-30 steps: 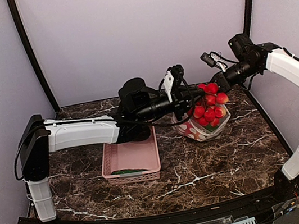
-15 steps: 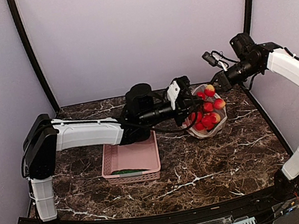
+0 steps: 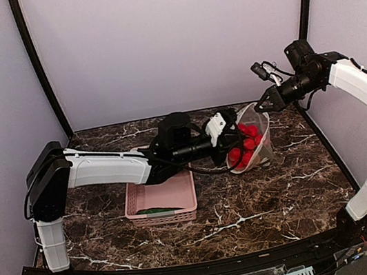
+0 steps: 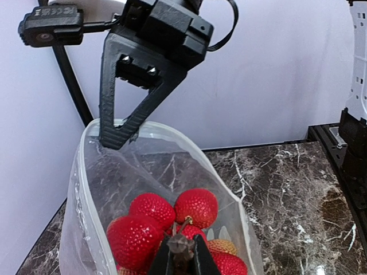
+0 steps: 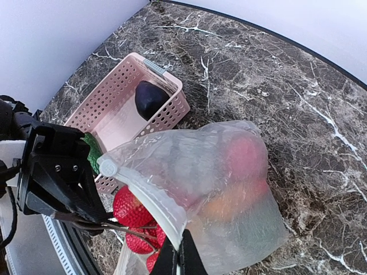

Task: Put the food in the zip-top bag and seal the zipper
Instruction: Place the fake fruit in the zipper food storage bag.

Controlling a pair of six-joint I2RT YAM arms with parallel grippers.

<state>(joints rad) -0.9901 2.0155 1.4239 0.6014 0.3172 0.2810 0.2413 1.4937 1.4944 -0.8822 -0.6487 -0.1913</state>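
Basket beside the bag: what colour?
The basket is pink; right wrist view shows it best.

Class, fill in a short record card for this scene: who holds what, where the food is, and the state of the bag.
Left fingers: shut on stems of red fruits
Right fingers: shut on zip-top bag rim
Zipper: unsealed, mouth open
In bag: red fruits, others blurred
Pink basket: eggplant and a green piece

The light is soft and even, bright on the pale walls (image 3: 167,35). Shadows on the dark marble table (image 3: 269,194) are faint; only the zip-top bag (image 5: 229,189) catches a pale sheen.
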